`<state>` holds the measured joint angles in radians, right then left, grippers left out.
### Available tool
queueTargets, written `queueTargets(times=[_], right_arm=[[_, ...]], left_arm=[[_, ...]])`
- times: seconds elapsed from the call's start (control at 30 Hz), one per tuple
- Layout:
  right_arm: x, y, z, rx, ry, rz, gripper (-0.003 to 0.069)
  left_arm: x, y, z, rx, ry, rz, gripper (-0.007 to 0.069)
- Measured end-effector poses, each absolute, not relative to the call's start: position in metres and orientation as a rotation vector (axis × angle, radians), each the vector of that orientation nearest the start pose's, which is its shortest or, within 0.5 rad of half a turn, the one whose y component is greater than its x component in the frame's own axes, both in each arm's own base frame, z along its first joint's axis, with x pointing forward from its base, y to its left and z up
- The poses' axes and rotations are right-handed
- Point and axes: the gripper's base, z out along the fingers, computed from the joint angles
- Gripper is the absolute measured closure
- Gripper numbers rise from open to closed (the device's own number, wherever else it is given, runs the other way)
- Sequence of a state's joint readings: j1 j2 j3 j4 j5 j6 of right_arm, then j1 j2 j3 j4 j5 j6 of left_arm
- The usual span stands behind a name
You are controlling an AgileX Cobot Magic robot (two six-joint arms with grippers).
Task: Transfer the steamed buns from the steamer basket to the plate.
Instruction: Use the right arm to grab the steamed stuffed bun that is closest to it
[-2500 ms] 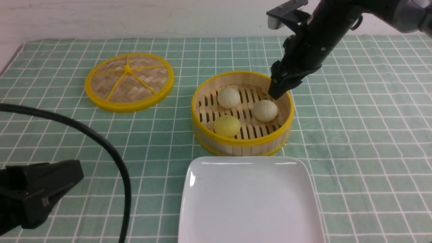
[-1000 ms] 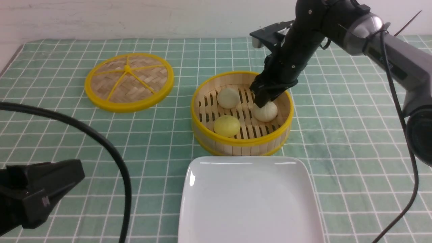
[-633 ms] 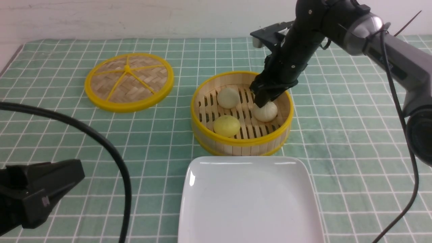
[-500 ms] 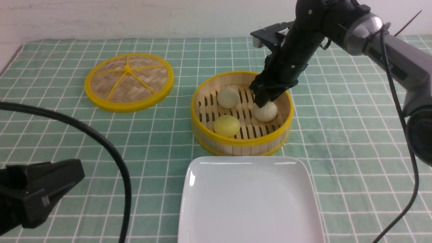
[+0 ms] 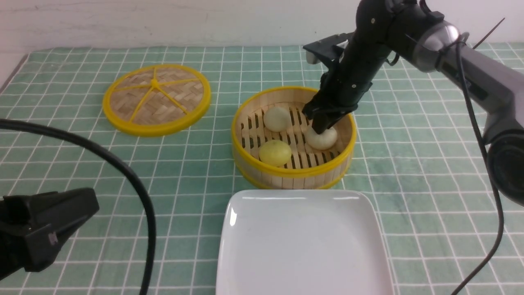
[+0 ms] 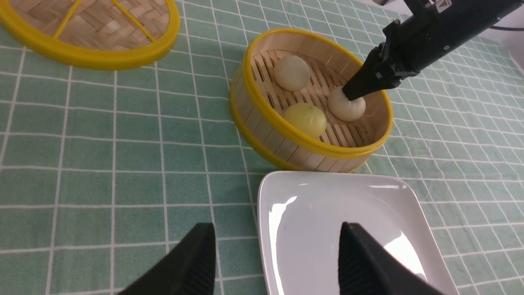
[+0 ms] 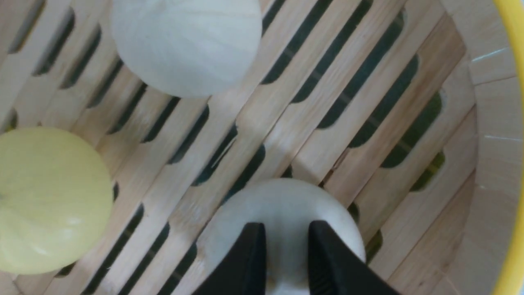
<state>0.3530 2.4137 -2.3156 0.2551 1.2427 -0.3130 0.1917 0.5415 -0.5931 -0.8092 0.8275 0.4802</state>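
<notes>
1. The right gripper [image 5: 323, 126] reaches into the steamer basket [image 5: 292, 173] at frame centre. Its fingers pinch the top of 1 white bun [image 5: 323, 140] near the basket's right wall.
2. A second white bun [image 5: 277, 119] and the yellow bun [image 5: 275, 153] lie on the slats to its left.
3. The plate [image 5: 303, 246] sits at bottom centre, just below the basket.
4. The left gripper [image 6: 276, 241], at lower left, has its fingers spread wide.
5. The lid [image 5: 156, 98] lies at upper left.
</notes>
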Motion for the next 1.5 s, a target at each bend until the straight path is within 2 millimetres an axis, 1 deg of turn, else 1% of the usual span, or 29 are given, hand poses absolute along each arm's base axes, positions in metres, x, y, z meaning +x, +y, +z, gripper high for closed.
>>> queueTargets(times=[0.03, 0.07, 0.1, 0.13, 0.17, 0.2, 0.23, 0.27, 0.3, 0.4, 0.47, 0.53, 0.63, 0.77, 0.8, 0.87, 0.93, 1.07, 1.37, 1.5], right_arm=[[0.4772, 0.1985, 0.2169, -0.858, 2.671, 0.361, 0.0438], [0.4773, 0.1984, 0.2169, -0.858, 2.670, 0.358, 0.0428], [0.4779, 0.1979, 0.2168, -0.858, 2.667, 0.347, 0.0378], [0.4779, 0.1978, 0.2168, -0.858, 2.667, 0.346, 0.0372], [0.4784, 0.1966, 0.2166, -0.862, 2.667, 0.324, 0.0303], [0.4785, 0.1965, 0.2165, -0.863, 2.667, 0.321, 0.0286], [0.4786, 0.1961, 0.2159, -0.865, 2.669, 0.314, 0.0230], [0.4786, 0.1961, 0.2159, -0.865, 2.669, 0.314, 0.0223], [0.4787, 0.1960, 0.2159, -0.865, 2.669, 0.313, 0.0160], [0.4786, 0.1959, 0.2164, -0.865, 2.668, 0.313, 0.0099], [0.4785, 0.1960, 0.2170, -0.864, 2.667, 0.314, 0.0087], [0.4782, 0.1961, 0.2180, -0.864, 2.665, 0.316, 0.0091], [0.4781, 0.1961, 0.2180, -0.864, 2.666, 0.318, 0.0116], [0.4779, 0.1964, 0.2185, -0.863, 2.665, 0.324, 0.0226], [0.4779, 0.1964, 0.2185, -0.863, 2.665, 0.324, 0.0232], [0.4780, 0.1967, 0.2196, -0.862, 2.662, 0.327, 0.0306], [0.4779, 0.1968, 0.2206, -0.861, 2.659, 0.330, 0.0334], [0.4776, 0.1969, 0.2216, -0.860, 2.658, 0.333, 0.0354], [0.4775, 0.1972, 0.2217, -0.859, 2.658, 0.338, 0.0369], [0.4774, 0.1975, 0.2218, -0.856, 2.658, 0.344, 0.0447]], left_arm=[[0.0981, -0.0304, 0.3208, 0.009, 2.035, -0.547, 0.0203], [0.0981, -0.0304, 0.3208, 0.009, 2.035, -0.547, 0.0203], [0.0981, -0.0304, 0.3208, 0.009, 2.035, -0.547, 0.0203], [0.0981, -0.0304, 0.3208, 0.009, 2.035, -0.547, 0.0203], [0.0981, -0.0304, 0.3208, 0.009, 2.035, -0.547, 0.0203], [0.0981, -0.0304, 0.3208, 0.009, 2.035, -0.547, 0.0203], [0.0981, -0.0304, 0.3208, 0.009, 2.035, -0.547, 0.0203], [0.0981, -0.0304, 0.3208, 0.009, 2.035, -0.547, 0.0203], [0.0981, -0.0304, 0.3208, 0.009, 2.035, -0.547, 0.0203], [0.0981, -0.0304, 0.3208, 0.009, 2.035, -0.547, 0.0203], [0.0981, -0.0304, 0.3208, 0.009, 2.035, -0.547, 0.0203], [0.0981, -0.0304, 0.3208, 0.009, 2.035, -0.547, 0.0203], [0.0981, -0.0304, 0.3208, 0.009, 2.035, -0.547, 0.0203], [0.0981, -0.0304, 0.3208, 0.009, 2.035, -0.547, 0.0204], [0.0981, -0.0304, 0.3208, 0.009, 2.035, -0.547, 0.0204], [0.0981, -0.0304, 0.3208, 0.009, 2.035, -0.547, 0.0204], [0.0981, -0.0304, 0.3208, 0.009, 2.035, -0.547, 0.0204], [0.0982, -0.0303, 0.3209, 0.008, 2.034, -0.546, 0.0204], [0.0982, -0.0303, 0.3209, 0.008, 2.034, -0.546, 0.0204], [0.0982, -0.0303, 0.3209, 0.008, 2.034, -0.546, 0.0204]])
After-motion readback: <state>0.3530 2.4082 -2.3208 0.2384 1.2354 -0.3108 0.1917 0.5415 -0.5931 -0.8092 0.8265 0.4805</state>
